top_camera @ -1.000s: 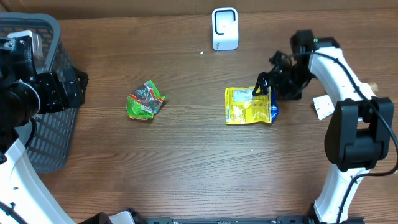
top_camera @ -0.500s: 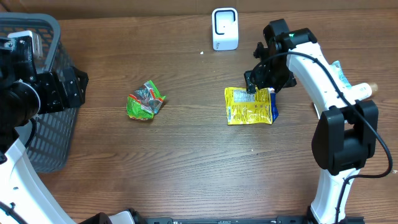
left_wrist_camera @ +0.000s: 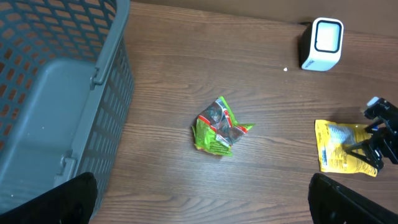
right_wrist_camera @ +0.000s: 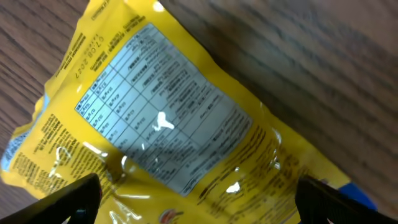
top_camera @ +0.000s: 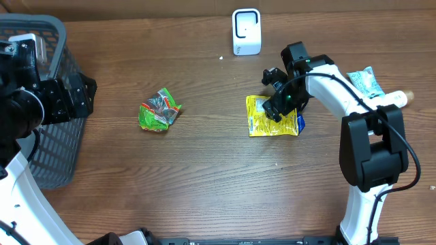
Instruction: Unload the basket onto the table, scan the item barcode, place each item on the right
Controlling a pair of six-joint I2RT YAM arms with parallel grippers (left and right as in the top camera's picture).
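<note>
Bench (top_camera: 204, 177): brown wood grain, grey mesh basket (top_camera: 58, 30) at its left edge.
Yellow packet (top_camera: 272, 121): flat on the bench, right of centre, printed table facing up, near the white scanner (top_camera: 246, 31) but apart from it.
Right claw (right_wrist_camera: 199, 196): spread wide, close over the packet, gripping nothing.
Left claw (left_wrist_camera: 202, 199): spread wide, empty, beside the basket.
Green wrapper (top_camera: 159, 111): crumpled, well apart to the packet's left.
</note>
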